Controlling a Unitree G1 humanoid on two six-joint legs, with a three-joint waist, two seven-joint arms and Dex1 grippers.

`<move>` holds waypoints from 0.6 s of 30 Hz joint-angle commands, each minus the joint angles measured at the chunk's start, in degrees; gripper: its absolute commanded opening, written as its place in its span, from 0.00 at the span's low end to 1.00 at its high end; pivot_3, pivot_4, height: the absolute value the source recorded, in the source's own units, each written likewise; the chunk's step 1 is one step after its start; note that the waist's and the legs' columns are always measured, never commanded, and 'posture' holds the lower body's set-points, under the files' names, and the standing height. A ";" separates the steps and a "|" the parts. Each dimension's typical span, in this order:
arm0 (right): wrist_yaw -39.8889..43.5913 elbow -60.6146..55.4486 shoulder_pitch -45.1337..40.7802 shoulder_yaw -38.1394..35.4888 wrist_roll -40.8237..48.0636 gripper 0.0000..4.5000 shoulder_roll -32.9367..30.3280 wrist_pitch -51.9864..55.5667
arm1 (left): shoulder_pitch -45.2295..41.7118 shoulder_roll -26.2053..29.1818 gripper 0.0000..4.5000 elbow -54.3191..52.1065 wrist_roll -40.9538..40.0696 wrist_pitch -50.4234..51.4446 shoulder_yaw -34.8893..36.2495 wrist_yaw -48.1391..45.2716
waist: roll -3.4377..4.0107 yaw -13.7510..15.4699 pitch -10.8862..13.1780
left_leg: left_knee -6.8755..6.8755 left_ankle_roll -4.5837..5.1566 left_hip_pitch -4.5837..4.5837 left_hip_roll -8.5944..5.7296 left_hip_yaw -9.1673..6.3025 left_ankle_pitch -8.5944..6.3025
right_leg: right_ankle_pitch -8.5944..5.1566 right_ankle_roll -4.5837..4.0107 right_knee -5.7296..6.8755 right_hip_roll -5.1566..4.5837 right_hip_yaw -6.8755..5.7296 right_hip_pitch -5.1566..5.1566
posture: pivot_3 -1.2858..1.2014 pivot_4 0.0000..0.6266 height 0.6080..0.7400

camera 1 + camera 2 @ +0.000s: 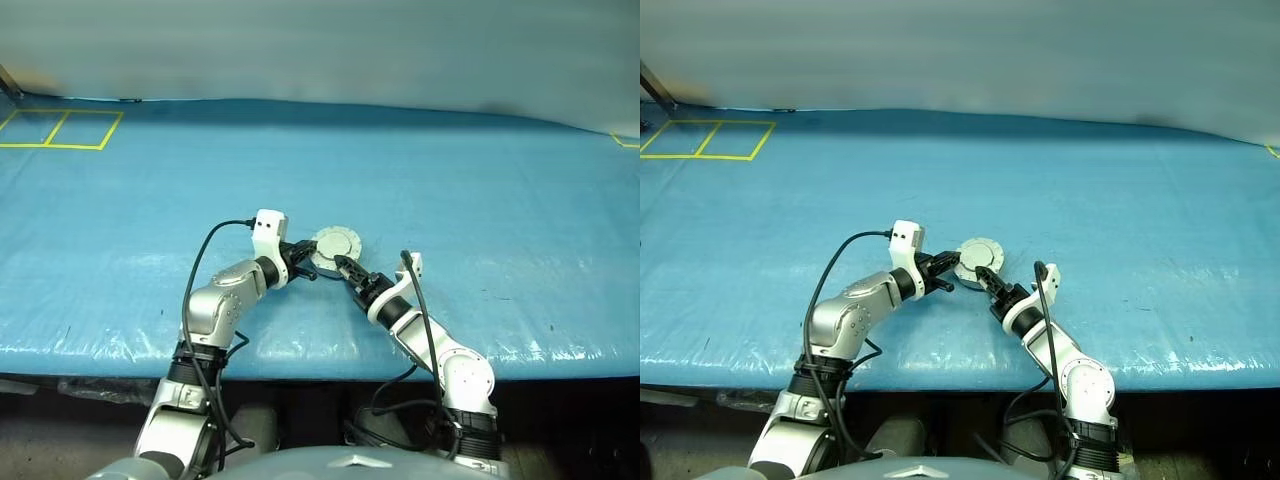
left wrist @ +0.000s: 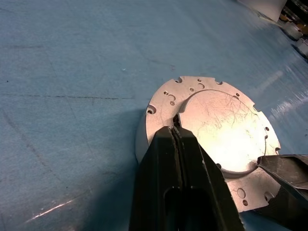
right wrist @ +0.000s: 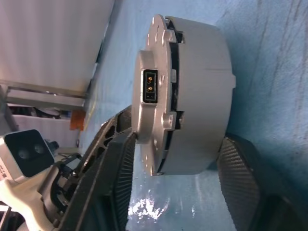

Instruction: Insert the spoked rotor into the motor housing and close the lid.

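Silver lid (image 2: pixel 219 127) sits closed atop round motor housing (image 3: pixel 202 96).

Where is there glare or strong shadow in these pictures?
Left wrist view: bright glare on the lid, dark shadow on the blue cover beside the motor housing. Right wrist view: wet-looking shine below the housing. Left eye view: shiny streaks along the cover's front edge.

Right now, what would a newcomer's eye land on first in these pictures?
The round silver motor housing with its lid down, sitting near the front of the blue table cover. Both claws meet at it: the left claw, shut, rests on the lid, and the right claw straddles the housing's side.
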 commanded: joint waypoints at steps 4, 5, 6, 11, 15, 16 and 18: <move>-0.50 -1.16 1.59 2.71 1.99 0.27 5.68 -1.78 | 1.22 -0.03 0.00 0.64 1.09 1.48 -1.33 -0.11 | 0.01 0.01 -0.01 | 0.02 0.07 0.01 -0.01 0.01 -0.02 | 0.01 0.01 0.01 0.02 0.00 0.03 | 0.52 0.24 1.00; -0.71 -1.15 1.82 2.99 1.86 0.27 5.48 -1.85 | 1.19 -0.11 0.00 0.71 1.16 1.45 -1.29 -0.17 | 0.01 0.01 -0.01 | 0.03 0.09 0.02 -0.01 0.02 -0.02 | 0.01 0.02 0.01 0.02 0.01 0.03 | 0.52 0.24 1.00; -0.80 -1.12 2.00 3.22 1.83 0.27 5.34 -1.97 | 1.15 -0.21 0.00 0.76 1.19 1.44 -1.22 -0.22 | 0.01 0.01 -0.01 | 0.03 0.09 0.02 -0.01 0.02 -0.02 | 0.01 0.02 0.01 0.02 0.01 0.03 | 0.52 0.24 1.00; -1.23 -1.00 2.45 3.81 2.10 0.27 4.92 -3.12 | 1.29 -0.86 0.00 0.25 0.69 1.34 -0.69 -0.36 | 0.02 0.01 -0.02 | 0.03 0.08 0.02 0.00 0.01 -0.01 | 0.01 0.02 0.02 0.02 0.02 0.03 | 0.52 0.24 1.00; -0.91 -1.62 2.60 3.80 3.54 0.27 4.72 -3.80 | 2.30 -1.96 0.00 -2.38 -3.30 1.83 2.40 -1.85 | 0.02 -0.05 -0.02 | 0.03 0.07 0.02 0.00 0.03 0.00 | 0.01 0.02 0.02 0.01 0.03 0.02 | 0.52 0.24 1.00; -1.04 -1.93 2.56 3.86 3.93 0.27 4.62 -3.89 | 2.66 -2.35 0.04 -3.22 -5.05 2.51 3.73 -2.12 | 0.02 -0.07 -0.02 | 0.03 0.06 0.01 0.01 0.03 0.01 | 0.01 0.02 0.02 -0.02 0.04 0.00 | 0.52 0.24 1.00; -1.45 -2.46 2.41 4.03 4.61 0.27 4.52 -4.27 | 3.46 -2.90 0.13 -4.88 -8.08 4.00 6.23 -2.00 | 0.03 -0.09 -0.01 | 0.02 0.01 -0.01 0.02 0.02 0.03 | 0.01 0.02 0.02 -0.05 0.03 -0.02 | 0.52 0.24 1.00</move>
